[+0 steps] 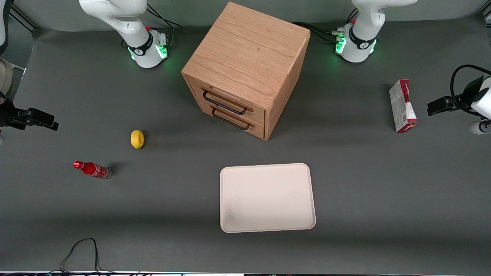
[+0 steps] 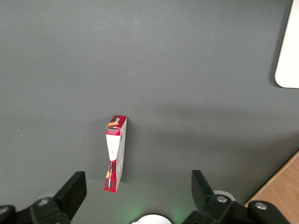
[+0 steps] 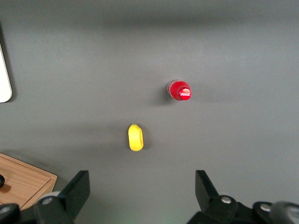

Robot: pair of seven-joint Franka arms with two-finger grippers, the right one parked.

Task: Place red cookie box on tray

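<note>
likely light and stiff, the red cookie box (image 1: 402,105) stands on a thin edge toward the working arm's end of the table, well apart from the tray (image 1: 267,197). the gripper (image 2: 136,186) hangs above it, jaws wide and empty. pinch across its broad flat faces gently; cardboard could dent, or tip.
</note>
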